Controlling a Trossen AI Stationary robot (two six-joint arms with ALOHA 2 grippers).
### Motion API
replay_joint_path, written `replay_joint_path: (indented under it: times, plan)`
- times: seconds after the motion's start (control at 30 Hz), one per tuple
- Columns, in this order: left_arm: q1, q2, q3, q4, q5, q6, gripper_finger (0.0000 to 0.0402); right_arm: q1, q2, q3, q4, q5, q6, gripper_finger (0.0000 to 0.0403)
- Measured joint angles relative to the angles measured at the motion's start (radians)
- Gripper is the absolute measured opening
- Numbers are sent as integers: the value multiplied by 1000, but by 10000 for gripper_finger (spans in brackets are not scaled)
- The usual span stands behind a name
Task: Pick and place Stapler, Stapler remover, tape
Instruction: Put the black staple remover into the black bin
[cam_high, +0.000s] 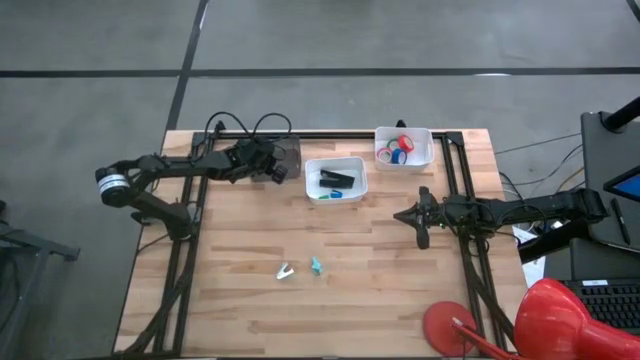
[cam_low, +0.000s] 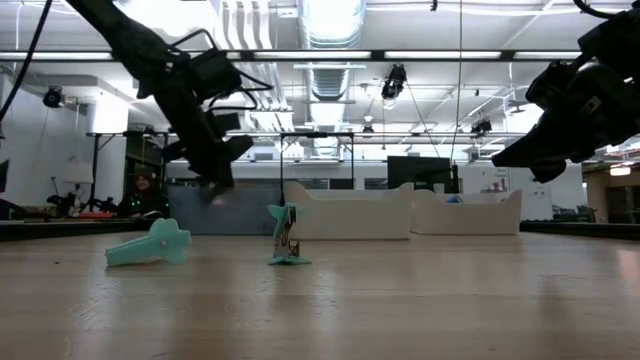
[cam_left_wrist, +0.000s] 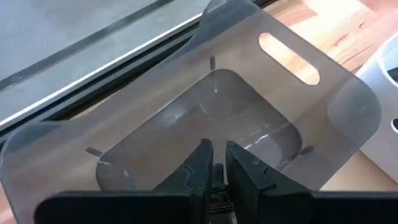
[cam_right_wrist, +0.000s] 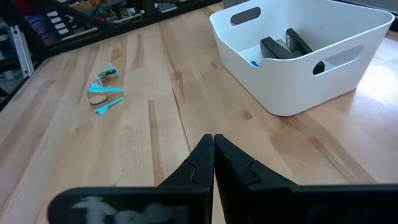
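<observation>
Staplers (cam_high: 337, 179), black and wedge-shaped, are seen lying in the middle white bin (cam_high: 336, 163), where a touch of blue shows beside them; from the right wrist view two dark bodies can be made out against the smooth plastic wall. Tape (cam_high: 393, 153), in small red, pink and blue rings, is gathered in a second white bin (cam_high: 403, 133) at the table's far edge, suggesting that sorting by kind is well advanced. Two removers (cam_high: 286, 271), pale teal and claw-shaped, are left on the bare wood (cam_high: 240, 300) near the front, close together but apart; in the low view one lies flat and the other stands on its jaws. The left gripper (cam_left_wrist: 214, 163) is held over a smoky translucent bin (cam_high: 287, 150) with a slot handle, its fingers nearly closed and nothing visible between them; the bin appears empty, and is judged to be meant for the removers. The right gripper (cam_right_wrist: 213, 155) is poised above the planks between the white bin and the removers, fingers pressed together and holding nothing. The removers are judged the remaining work: thin, light and springy, likely to skid on the grain unless pinched squarely.
</observation>
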Motion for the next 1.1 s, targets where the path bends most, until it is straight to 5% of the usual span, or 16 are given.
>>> replay_joint_path:
  times: [0.17,0.57,0.87,1.1]
  plan:
    - [2,0,-5,-1,17,-13,62,0,0,0,0,0,0,8]
    - [6,0,-3,8,-28,-69,186,0,0,0,0,0,0,8]
    - [49,-1,5,80,237,-201,202,0,0,0,0,0,0,8]
    - [61,-20,20,7,161,-71,202,0,0,0,0,0,0,8]
